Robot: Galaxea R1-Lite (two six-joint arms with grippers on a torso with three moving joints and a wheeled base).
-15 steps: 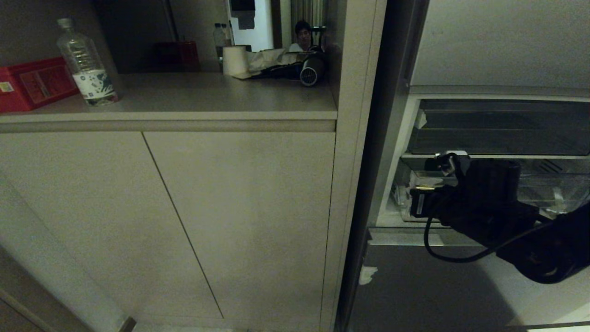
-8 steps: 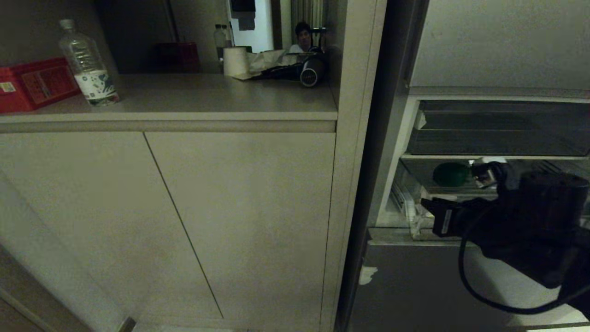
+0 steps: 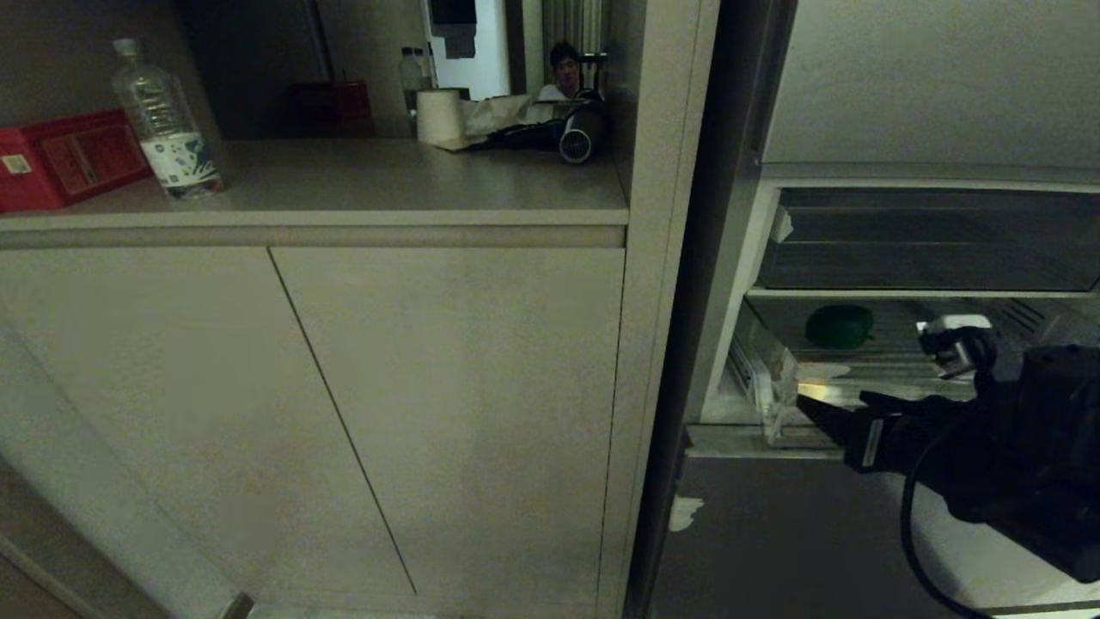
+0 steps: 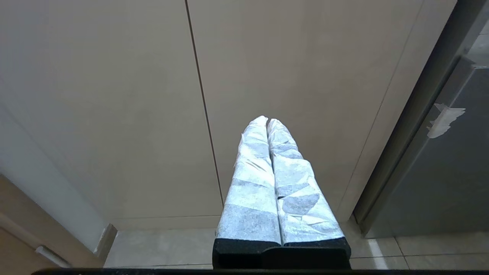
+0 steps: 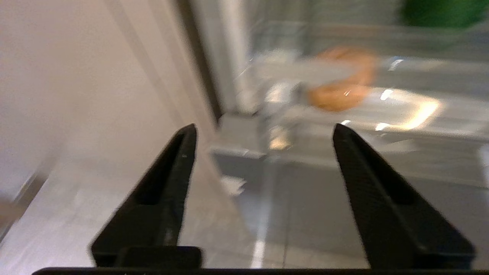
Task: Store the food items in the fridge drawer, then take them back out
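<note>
Orange-tan food item in drawer, beyond right gripper

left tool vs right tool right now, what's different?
The left tool is shut, fingers pressed together; the right tool is open and empty. The left's fingers look pale and wrapped, the right's bare black. The left faces the cabinet doors; the right faces the fridge drawer. Neither holds anything.

Right gripper fingers spread, left gripper closed
</note>
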